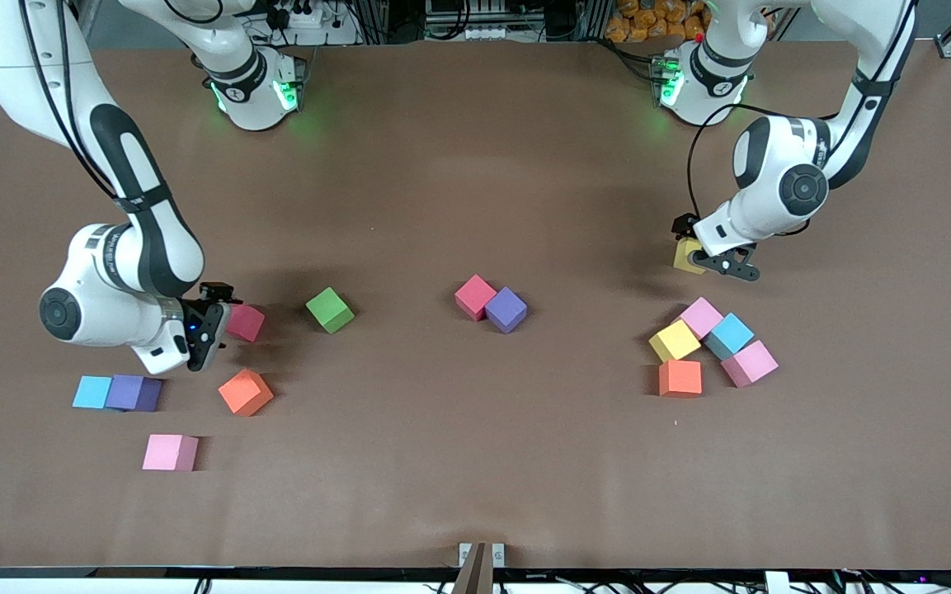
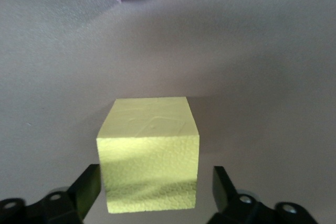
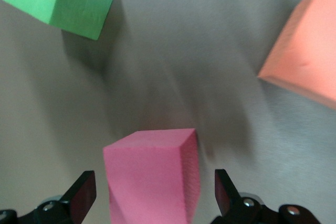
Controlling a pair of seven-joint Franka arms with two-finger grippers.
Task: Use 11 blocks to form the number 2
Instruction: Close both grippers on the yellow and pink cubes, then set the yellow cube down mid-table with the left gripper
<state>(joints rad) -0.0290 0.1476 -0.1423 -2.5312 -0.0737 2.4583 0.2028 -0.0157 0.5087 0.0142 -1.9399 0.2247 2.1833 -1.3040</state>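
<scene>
Left gripper (image 2: 152, 192), right of frame: fingers wide, astride yellow block (image 1: 686, 256); squared before closure is advised. Right gripper (image 3: 152, 195), left of frame: fingers wide, astride magenta block (image 1: 246, 322). Number 2 unformed.

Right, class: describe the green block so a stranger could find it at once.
Start at the right gripper with the pink block between its fingers. The green block sits alone beside it, toward the table's middle. It is the only green one.

A yellow foam cube (image 2: 149, 153) sits between the left gripper's (image 2: 152, 190) spread fingers. A deep pink foam cube (image 3: 152, 174) sits likewise inside the right gripper (image 3: 152, 195). Others lie scattered.
</scene>
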